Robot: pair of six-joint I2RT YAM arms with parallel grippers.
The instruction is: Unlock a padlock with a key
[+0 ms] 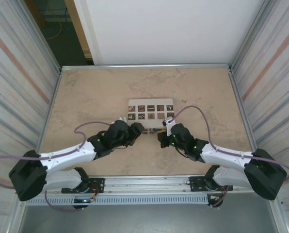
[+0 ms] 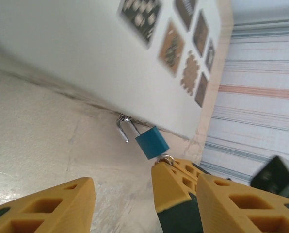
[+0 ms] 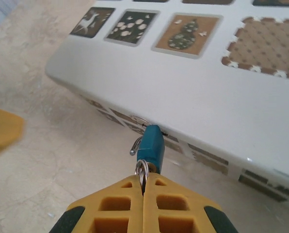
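Padlock at box's near side

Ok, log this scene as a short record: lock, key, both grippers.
padlock: blue, against the side of the white box
shackle: one end looks free
key: at the padlock's underside, mostly hidden
right gripper: shut on key
left gripper: open, near the padlock, holding nothing

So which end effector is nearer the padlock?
Right. The right end effector is shut on the key at the base of the padlock; the left end effector stands open, a short way back from it.
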